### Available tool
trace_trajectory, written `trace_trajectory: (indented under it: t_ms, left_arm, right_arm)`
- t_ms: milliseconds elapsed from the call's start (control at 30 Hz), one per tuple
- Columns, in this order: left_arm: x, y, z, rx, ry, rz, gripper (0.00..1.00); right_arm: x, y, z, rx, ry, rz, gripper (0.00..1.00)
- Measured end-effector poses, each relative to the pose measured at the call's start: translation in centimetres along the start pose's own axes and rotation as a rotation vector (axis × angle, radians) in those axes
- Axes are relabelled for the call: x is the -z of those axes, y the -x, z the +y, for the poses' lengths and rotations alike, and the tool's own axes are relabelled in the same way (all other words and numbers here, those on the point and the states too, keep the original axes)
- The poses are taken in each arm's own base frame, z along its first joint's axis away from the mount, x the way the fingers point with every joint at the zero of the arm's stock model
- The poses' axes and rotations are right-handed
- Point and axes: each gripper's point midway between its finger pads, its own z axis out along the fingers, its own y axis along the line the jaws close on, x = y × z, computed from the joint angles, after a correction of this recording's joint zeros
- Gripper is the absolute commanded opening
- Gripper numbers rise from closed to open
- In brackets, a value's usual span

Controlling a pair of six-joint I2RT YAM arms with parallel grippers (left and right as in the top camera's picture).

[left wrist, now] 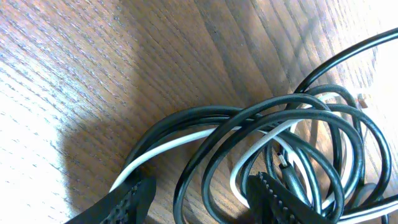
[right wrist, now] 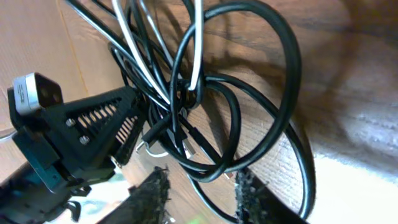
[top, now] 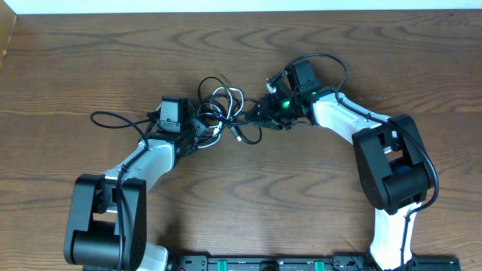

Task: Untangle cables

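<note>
**Both claws at the knot, nothing pulled free yet**

Your cables (top: 222, 105) lie on the table (top: 75, 60) in one messy knot, and the knot sits between your two claws. The black cable to the left is your left arm's own wiring, not part of the knot. All the strands are looped over each other inside it.

Your left claw (left wrist: 199, 208) is on the left side of the knot. It is about half open. The white cable (left wrist: 186, 140) and a black loop (left wrist: 180, 193) pass between its fingers (left wrist: 130, 199), but you can see wood in the gap, so it is not pinching them. I think it sits there to keep that side of the knot from sliding.

Your right claw (right wrist: 199, 202) is on the right side of the knot. Its fingers (right wrist: 152, 199) are a little apart, with one black strand (right wrist: 208, 180) crossing the gap. It does not look squeezed yet. I think you put it there to grab that one strand and pull it away from the knot.

No box, bowl or tray is in view, so nothing sits inside anything. The cables just rest on the wood.

Watch out: the loops near the right claw are stacked, so you could catch two strands at once.
</note>
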Motion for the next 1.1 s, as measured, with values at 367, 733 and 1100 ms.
trace_trajectory:
  t_ms: [367,733,1100]
  left_arm:
    - [0.0,0.0,0.0,0.000,0.000,0.000,0.55]
    - [0.0,0.0,0.1,0.000,0.003,0.001,0.55]
    - [0.0,0.0,0.1,0.000,0.003,0.001,0.55]
  right_arm:
    - [-0.8,1.6,4.5,0.076,0.134,-0.073,0.14]
    - [-2.4,3.4,5.8,0.254,0.196,-0.161,0.44]
    - [2.1,7.7,-1.0,0.100,0.080,-0.240,0.55]
